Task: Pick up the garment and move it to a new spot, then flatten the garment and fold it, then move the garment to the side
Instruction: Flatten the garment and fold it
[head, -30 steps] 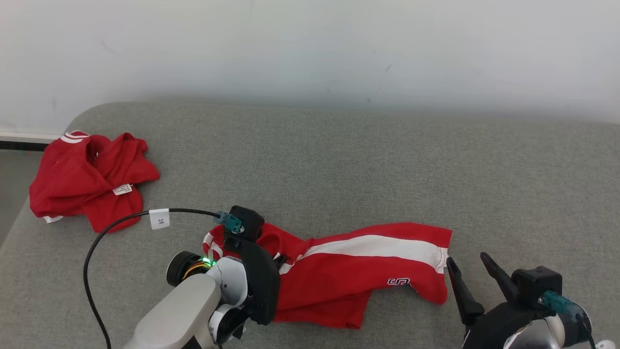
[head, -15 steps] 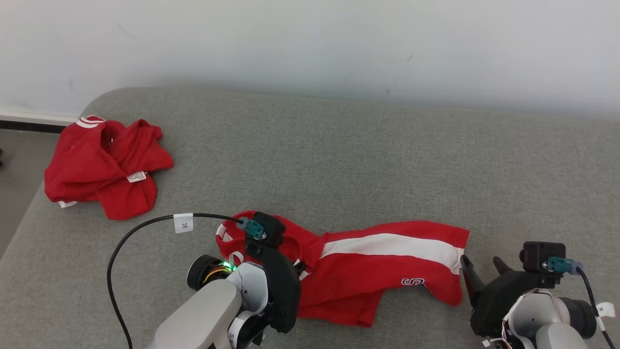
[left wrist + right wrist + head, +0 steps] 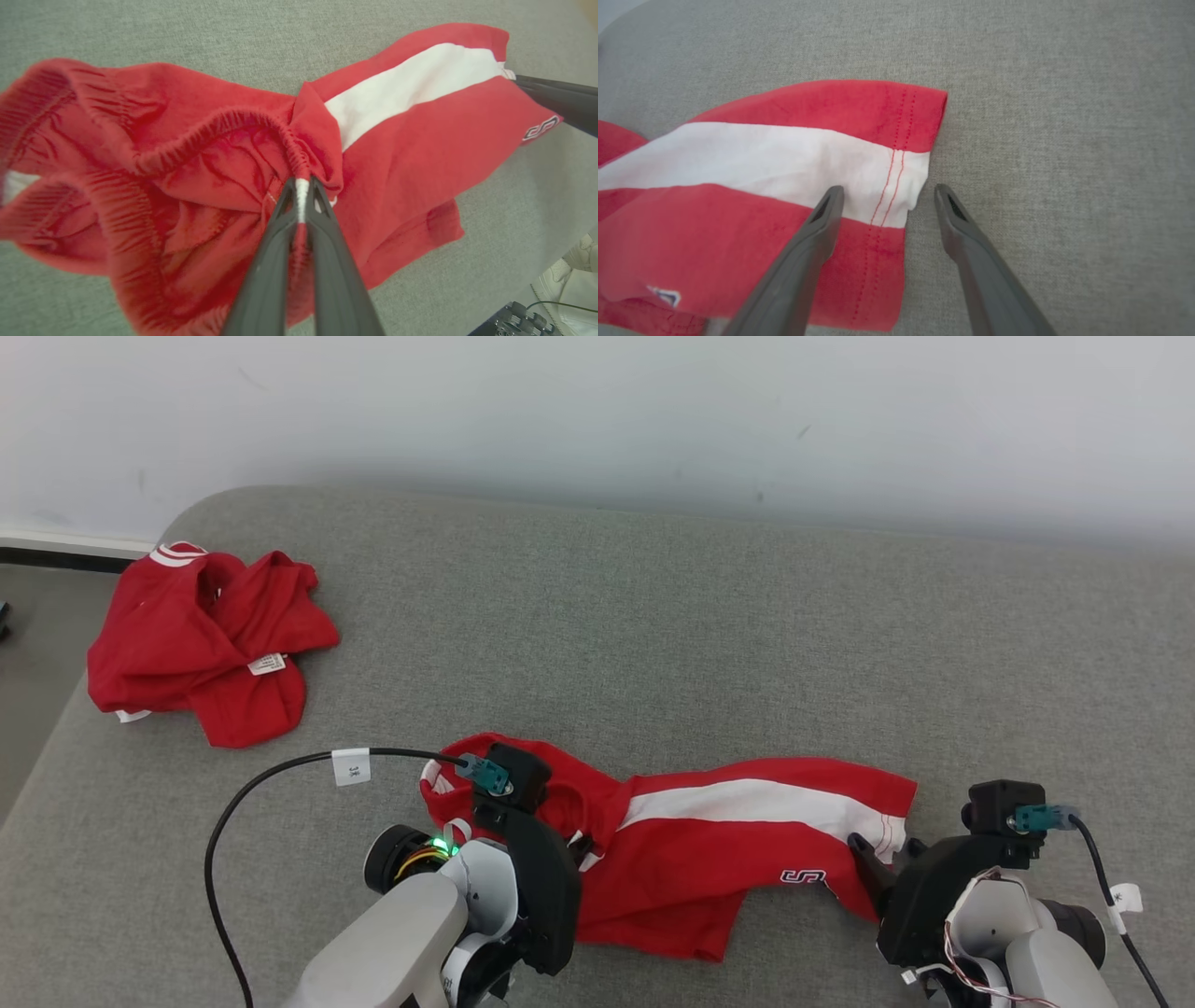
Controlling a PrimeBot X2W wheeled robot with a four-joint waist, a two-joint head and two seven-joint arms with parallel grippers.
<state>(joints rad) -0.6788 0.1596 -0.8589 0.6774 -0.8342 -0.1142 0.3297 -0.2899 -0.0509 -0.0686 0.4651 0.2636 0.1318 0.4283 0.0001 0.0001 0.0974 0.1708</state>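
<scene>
Change since earlier: right gripper (image 3: 888,189) has come in from beside the leg hem (image 3: 896,140) to straddle it; left gripper (image 3: 301,184) has stayed closed. The head camera shifted too, so the background drift is no move of the things.
Garment: red shorts with a white side stripe (image 3: 691,868), lying stretched and twisted near the front edge of the grey woven cushion (image 3: 653,616).
Left gripper: clamped on the elastic waistband (image 3: 252,116), a thin fold caught right at the fingertips.
Right gripper: jaws apart, one finger over the stripe, the other over bare cushion, nothing held.
Bystander: second crumpled red garment (image 3: 201,649), well apart at the far left.
Risk 1: the left hold is shallow; a lift could let the elastic slip out.
Risk 2: the right jaws, closing as they stand, may take one layer or skid off the hem edge.
Risk 3: an uneven lift would keep the twist at the crotch, and flattening would suffer.
</scene>
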